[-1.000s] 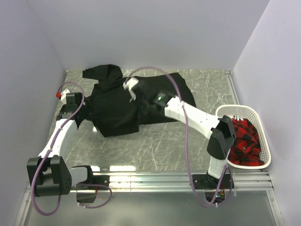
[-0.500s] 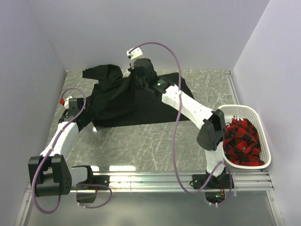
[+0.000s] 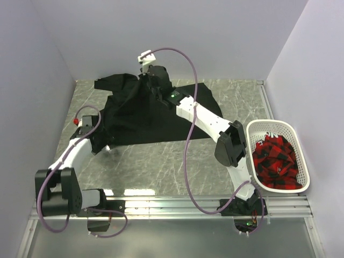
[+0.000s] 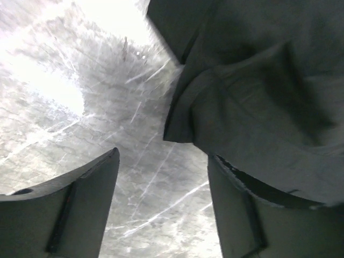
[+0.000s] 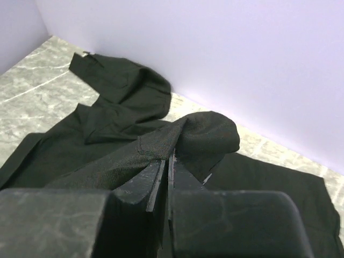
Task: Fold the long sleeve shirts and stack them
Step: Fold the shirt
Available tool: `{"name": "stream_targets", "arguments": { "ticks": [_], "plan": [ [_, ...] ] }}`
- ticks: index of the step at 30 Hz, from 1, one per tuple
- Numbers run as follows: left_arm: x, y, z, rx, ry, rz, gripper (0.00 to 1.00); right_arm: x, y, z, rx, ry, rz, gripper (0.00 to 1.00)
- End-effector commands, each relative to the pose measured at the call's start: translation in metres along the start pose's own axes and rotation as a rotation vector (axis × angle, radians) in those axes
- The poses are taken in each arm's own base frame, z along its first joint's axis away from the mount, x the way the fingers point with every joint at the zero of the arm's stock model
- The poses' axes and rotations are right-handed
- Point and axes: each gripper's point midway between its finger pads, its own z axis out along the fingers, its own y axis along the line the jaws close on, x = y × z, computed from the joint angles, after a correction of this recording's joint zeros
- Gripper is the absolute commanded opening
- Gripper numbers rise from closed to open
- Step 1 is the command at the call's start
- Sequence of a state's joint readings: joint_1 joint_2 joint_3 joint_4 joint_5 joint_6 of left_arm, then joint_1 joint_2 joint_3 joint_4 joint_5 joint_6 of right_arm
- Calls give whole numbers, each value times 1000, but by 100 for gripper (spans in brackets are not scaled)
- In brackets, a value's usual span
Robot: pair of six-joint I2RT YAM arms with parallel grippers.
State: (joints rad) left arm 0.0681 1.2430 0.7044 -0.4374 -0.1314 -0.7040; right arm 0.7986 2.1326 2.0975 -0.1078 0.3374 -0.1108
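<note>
Top view: the black shirt (image 3: 156,115) lies spread over the far left and middle of the marble-patterned table (image 3: 161,161), one part bunched towards the back wall (image 3: 172,32). The right gripper (image 3: 146,81) reaches across the shirt to its far side and lifts a fold there. The right arm lies over the cloth and hides part of it. The left gripper (image 3: 92,134) sits at the shirt's left edge. A white basket (image 3: 269,123) holding red-and-black cloth (image 3: 277,161) stands well apart on the right.

Left wrist view: the jaws are spread, with only bare table between them. The shirt's edge lies just beside the right-hand finger (image 4: 236,209).

Right wrist view: the jaws are pressed together, pinching a raised fold of the shirt. The rest lies flat below, near the wall.
</note>
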Motion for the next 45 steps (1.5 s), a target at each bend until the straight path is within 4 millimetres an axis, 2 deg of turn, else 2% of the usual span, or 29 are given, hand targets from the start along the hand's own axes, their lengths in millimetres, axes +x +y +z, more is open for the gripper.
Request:
{"name": "stream_targets", "arguments": {
  "ticks": [1, 10, 16, 24, 32, 38, 42, 44, 45],
  "plan": [
    [-5, -10, 7, 10, 24, -20, 70, -16, 2, -5, -25, -67, 19, 5],
    [-16, -16, 16, -1, 14, -49, 50, 3, 16, -1, -86, -29, 22, 5],
    [-13, -7, 21, -16, 23, -72, 45, 10, 16, 0, -92, -19, 20, 5],
    [-10, -8, 28, -6, 37, -77, 38, 14, 21, -2, -112, -12, 25, 5],
    [-4, -16, 35, 29, 72, -85, 37, 20, 22, -2, -117, -2, 23, 5],
    [-1, -13, 41, 6, 93, -79, 34, 23, 21, -3, -112, 5, 23, 5],
    [3, -6, 44, -28, 107, -76, 22, 27, 22, -3, -115, 12, 22, 5],
    [0, -6, 43, -37, 101, -77, 3, 25, 21, -4, -113, 9, 23, 5],
    [-1, -2, 42, -59, 99, -70, 0, 27, 22, -4, -115, 13, 22, 5]
  ]
}}
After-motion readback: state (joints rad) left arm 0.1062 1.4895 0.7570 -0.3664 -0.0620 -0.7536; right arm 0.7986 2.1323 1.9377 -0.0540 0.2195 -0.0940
